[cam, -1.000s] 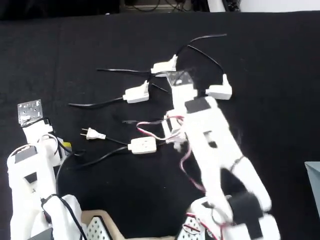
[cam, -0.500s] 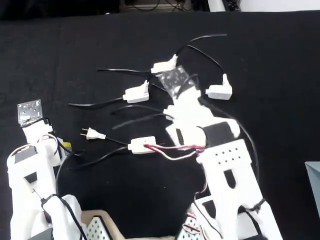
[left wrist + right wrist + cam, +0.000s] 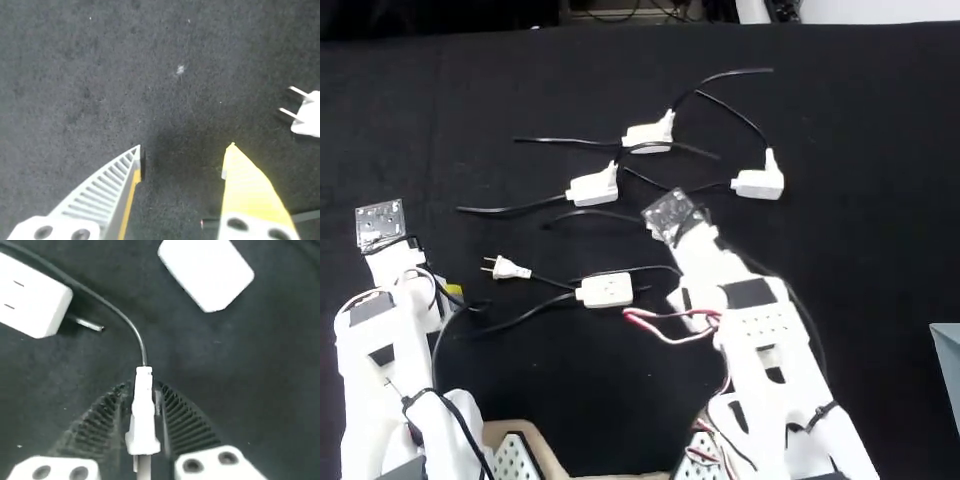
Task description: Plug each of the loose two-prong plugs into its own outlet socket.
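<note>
Right wrist view: the plug [image 3: 142, 412] is clamped in the right gripper [image 3: 142, 390], its cord [image 3: 125, 322] leading away. In the high view this sits at frame centre, near a socket [image 3: 605, 290]. Align the prongs squarely with the slots, then push straight. The left gripper [image 3: 180, 155] is spread open beside a second plug [image 3: 304, 112].

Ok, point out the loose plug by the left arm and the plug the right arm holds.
Loose plug [image 3: 512, 270], high view, its white body.
Held plug [image 3: 143, 410], right wrist view, its white body.
</note>
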